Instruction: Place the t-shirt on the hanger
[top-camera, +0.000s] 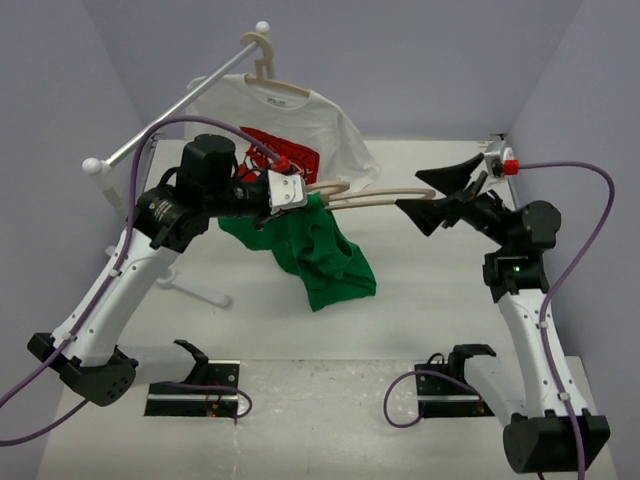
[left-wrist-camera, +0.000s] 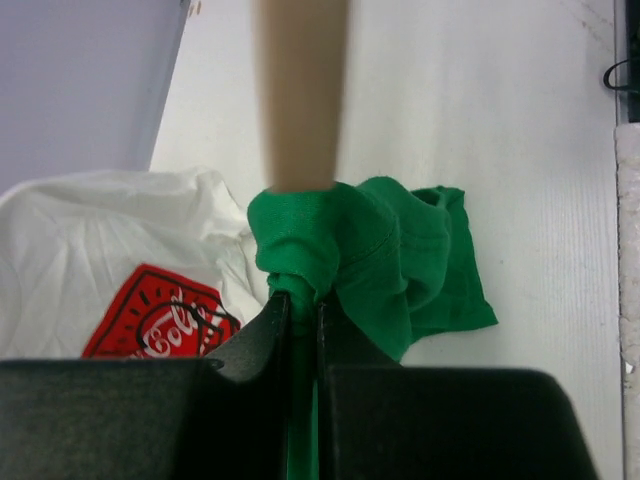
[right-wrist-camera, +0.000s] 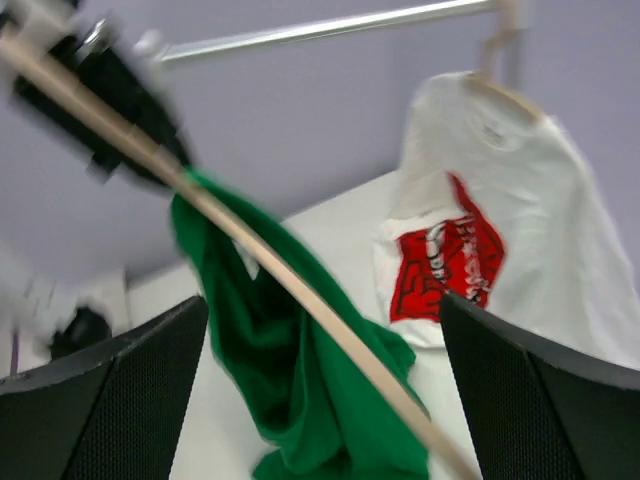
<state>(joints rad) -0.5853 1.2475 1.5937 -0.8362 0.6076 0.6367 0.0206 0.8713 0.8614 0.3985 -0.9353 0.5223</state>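
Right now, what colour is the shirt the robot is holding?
Bright green, plain with no print. The t-shirt shows best in the left wrist view.

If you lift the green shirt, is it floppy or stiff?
Probably floppy: the green t-shirt sags in folds below the hanger. Likely light: one pinch by the left gripper helps hold it. It may slip on the smooth hanger.

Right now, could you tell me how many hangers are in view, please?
2: one hanger on the rail inside the white shirt; the other hanger midair between the arms, carrying the green shirt.
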